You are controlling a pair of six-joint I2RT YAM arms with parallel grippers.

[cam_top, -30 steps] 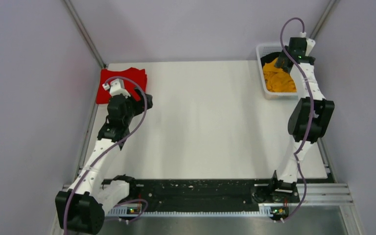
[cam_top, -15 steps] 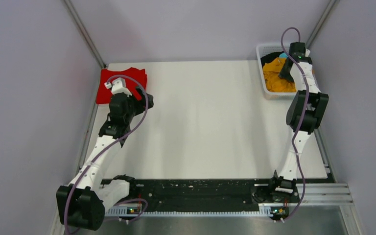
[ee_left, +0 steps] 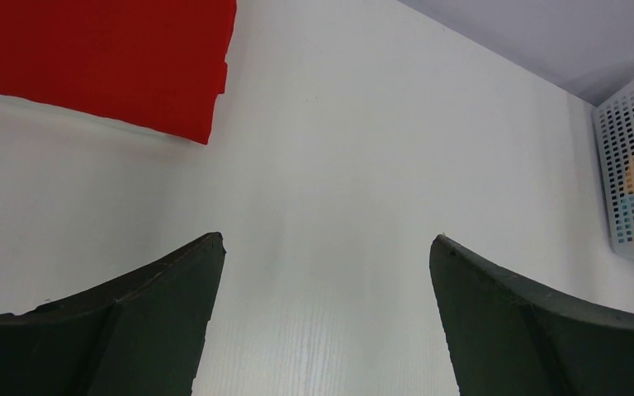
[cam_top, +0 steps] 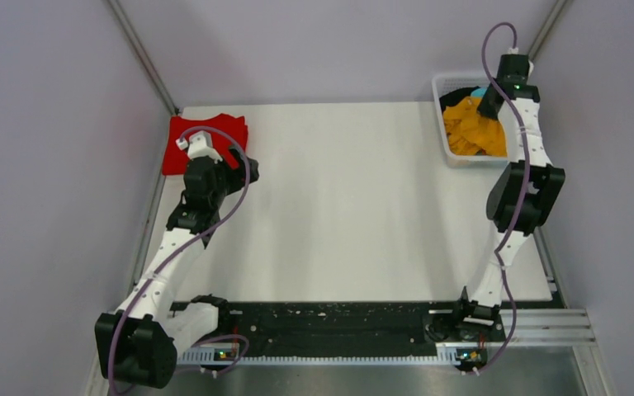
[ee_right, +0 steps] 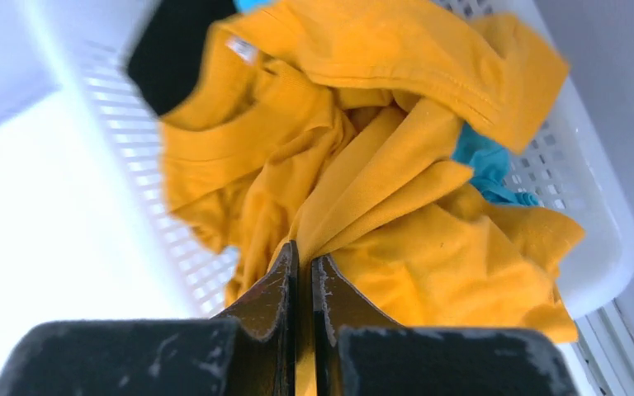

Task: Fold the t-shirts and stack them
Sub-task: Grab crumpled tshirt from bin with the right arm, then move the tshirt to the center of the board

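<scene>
A crumpled orange-yellow t-shirt fills the white mesh basket at the back right. My right gripper is shut on a fold of that shirt, cloth pinched between its fingers and pulled up. A cyan-blue t-shirt and a black t-shirt peek out beside it in the basket. A folded red t-shirt lies flat at the back left of the table. My left gripper hovers open over bare table just in front of the red shirt, holding nothing.
The white table stretches between the two arms. The mesh basket shows at the right edge of the left wrist view. Grey walls and metal frame posts close in the back and sides.
My right gripper has dipped into the basket, shut on the orange-yellow shirt and risen with it toward the back. The left arm shifted slightly, then stayed put.
</scene>
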